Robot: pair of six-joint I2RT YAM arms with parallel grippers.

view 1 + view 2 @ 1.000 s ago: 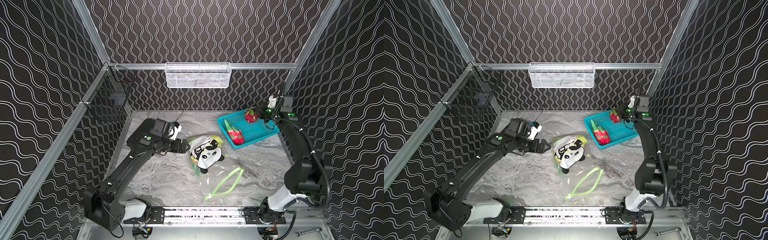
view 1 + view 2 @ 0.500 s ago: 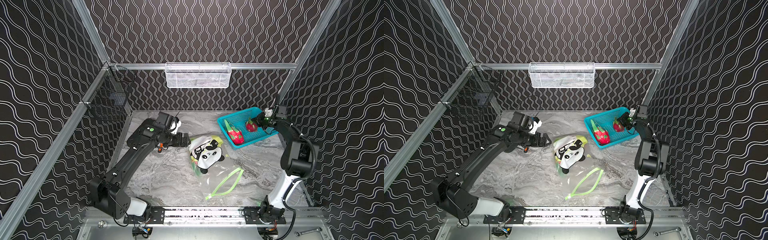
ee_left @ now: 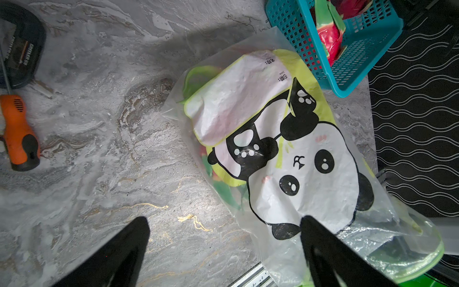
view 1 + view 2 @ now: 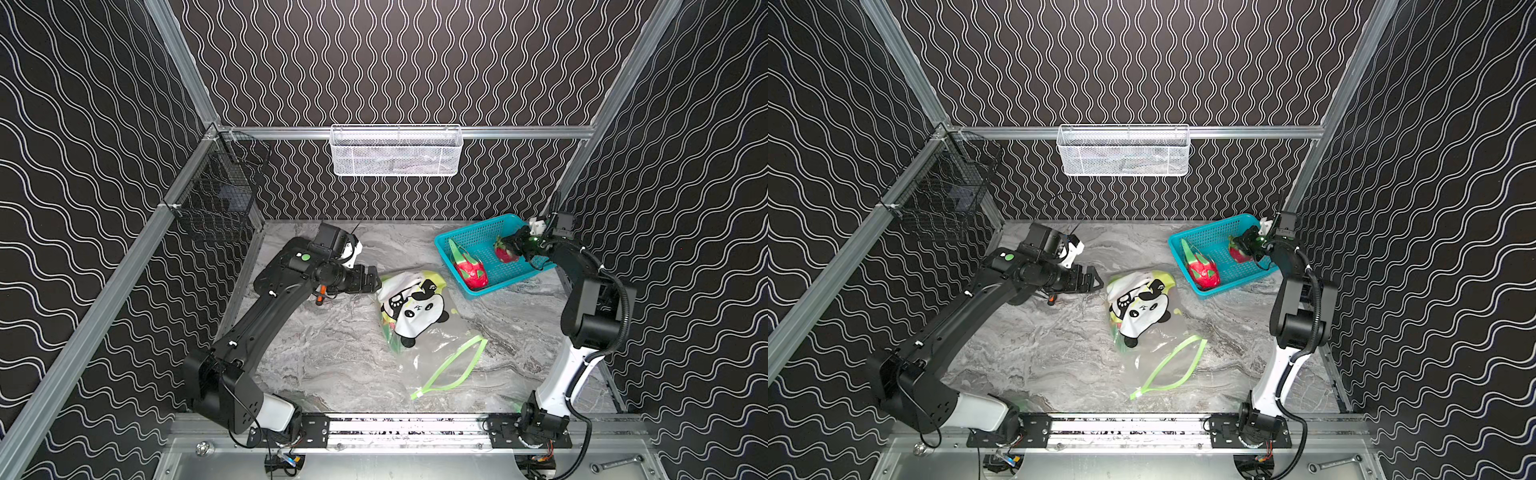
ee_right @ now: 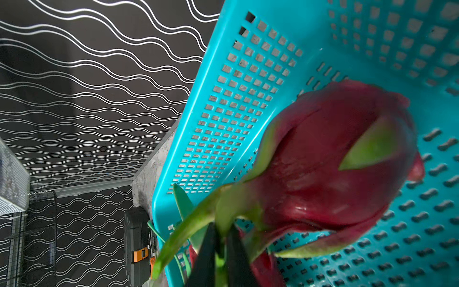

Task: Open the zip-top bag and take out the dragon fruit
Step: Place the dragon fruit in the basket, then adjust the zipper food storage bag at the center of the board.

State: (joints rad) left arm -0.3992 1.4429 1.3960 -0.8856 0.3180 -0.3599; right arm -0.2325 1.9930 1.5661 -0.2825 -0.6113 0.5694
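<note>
Here, the right gripper (image 5: 221, 231) — jaws narrow — pinches a green leaf of the dragon fruit (image 5: 335, 161), just ahead, inside the teal basket (image 5: 223, 99).

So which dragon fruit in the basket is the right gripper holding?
The far dragon fruit, at the teal basket's far end: the right gripper pinches its green leaf. The near dragon fruit lies loose in the basket.

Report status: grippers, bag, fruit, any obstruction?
Left gripper open, by zip-top bag. Right gripper pinches dragon fruit leaf inside teal basket. Bag mouth open; nothing blocks.
</note>
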